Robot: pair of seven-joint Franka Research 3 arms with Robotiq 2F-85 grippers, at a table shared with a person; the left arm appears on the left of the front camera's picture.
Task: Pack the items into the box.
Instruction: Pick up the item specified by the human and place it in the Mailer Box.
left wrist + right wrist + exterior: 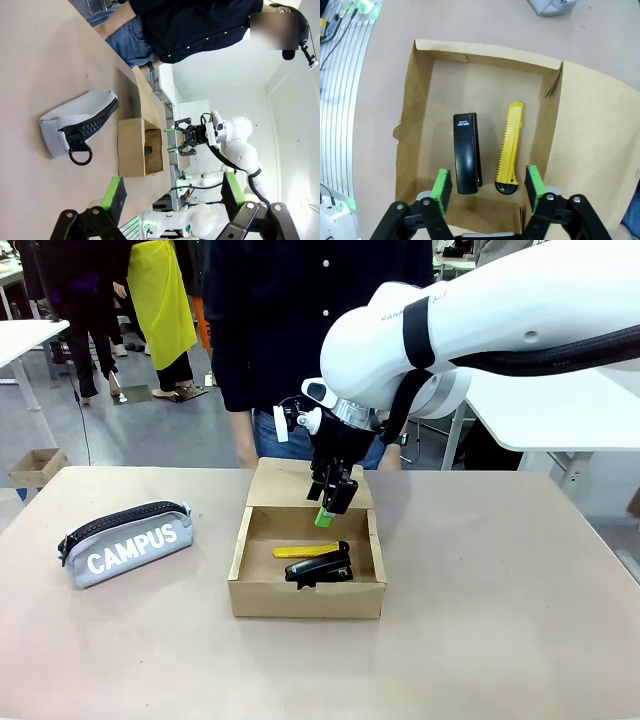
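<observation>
The right pincer (331, 508) hangs spread and empty over the box (305, 600), where the stapler (322, 568) and yellow knife (303, 551) lie side by side. The left pincer (172, 197) is spread too.

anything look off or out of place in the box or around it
Nothing stands out. The stapler and utility knife lie flat, side by side, inside the box, its lid flap open. The right gripper hangs open above them; the CAMPUS pouch sits apart.

The stapler (466, 152) and utility knife (509, 149) lie side by side in the box (445, 85) beneath the wide-spread tool (487, 181).
</observation>
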